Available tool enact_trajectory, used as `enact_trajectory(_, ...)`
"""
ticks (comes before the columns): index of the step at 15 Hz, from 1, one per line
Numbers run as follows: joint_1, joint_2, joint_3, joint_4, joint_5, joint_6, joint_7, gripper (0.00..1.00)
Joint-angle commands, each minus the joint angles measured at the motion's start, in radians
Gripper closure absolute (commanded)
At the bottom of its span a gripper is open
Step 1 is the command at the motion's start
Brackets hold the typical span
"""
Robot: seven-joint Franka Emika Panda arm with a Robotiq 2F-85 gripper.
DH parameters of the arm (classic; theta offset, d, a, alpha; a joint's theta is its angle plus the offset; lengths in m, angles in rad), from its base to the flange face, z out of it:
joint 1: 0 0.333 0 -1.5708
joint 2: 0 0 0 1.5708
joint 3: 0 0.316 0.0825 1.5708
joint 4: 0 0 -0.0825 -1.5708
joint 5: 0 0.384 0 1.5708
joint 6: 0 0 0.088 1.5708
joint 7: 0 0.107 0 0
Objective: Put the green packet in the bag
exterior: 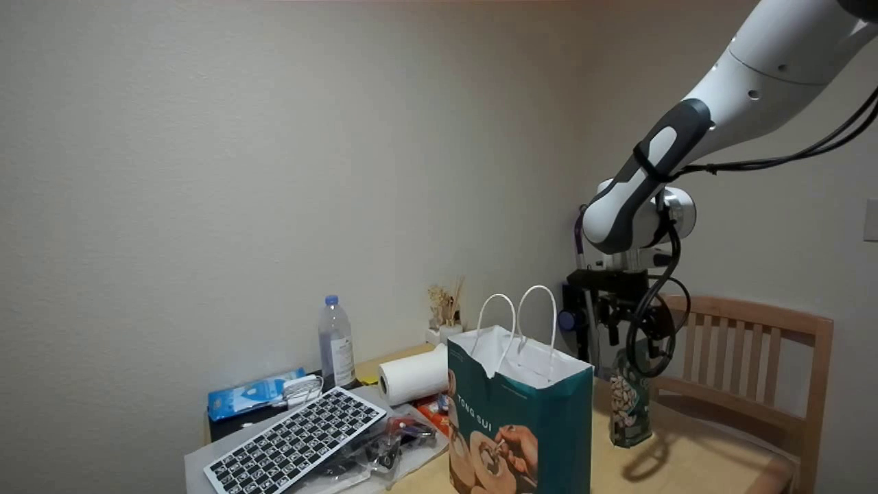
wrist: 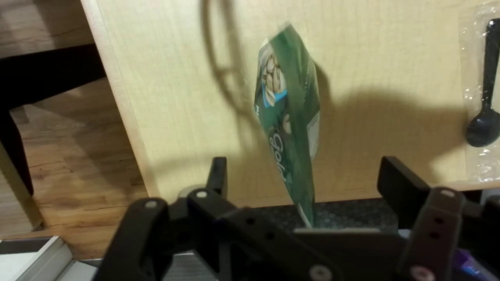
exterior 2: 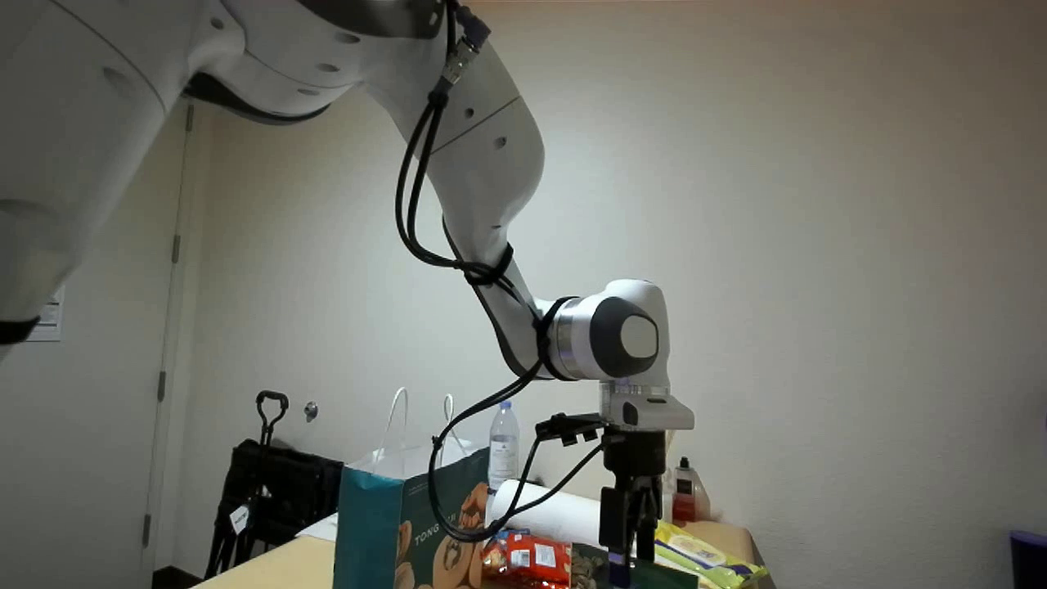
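Observation:
The green packet (exterior: 627, 406) stands upright on the table, to the right of the bag (exterior: 519, 418) in an exterior view. Teal, with white loop handles and an open top, the bag (exterior 2: 438, 523) stands upright. In the wrist view my gripper (wrist: 302, 168) is open, its black fingers (wrist: 402, 183) set wide on either side of the packet (wrist: 299, 113). A gap shows between the packet and each finger. In an exterior view the gripper (exterior 2: 630, 544) reaches down around the packet (exterior 2: 667, 576), whose lower part falls outside the picture.
A white-framed keypad (exterior: 295, 442), a water bottle (exterior: 336, 343) and a paper roll (exterior: 413, 375) lie or stand left of the bag. A red packet (exterior 2: 527, 558) is beside the bag. A wrapped black spoon (wrist: 484, 121) lies near the table edge. A wooden chair (exterior: 748, 357) stands behind.

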State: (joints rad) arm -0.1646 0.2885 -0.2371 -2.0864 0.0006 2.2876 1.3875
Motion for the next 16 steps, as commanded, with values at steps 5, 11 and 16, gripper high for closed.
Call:
enact_trajectory(5, -0.04, 0.053, 0.002, 0.067, 0.132, -0.003, -0.085, 0.59)
enact_trajectory(11, -0.043, 0.044, -0.005, 0.086, 0.17, 0.003, -0.073, 0.98)
enact_trajectory(16, 0.002, -0.106, -0.015, 0.022, 0.115, 0.067, -0.041, 1.0)
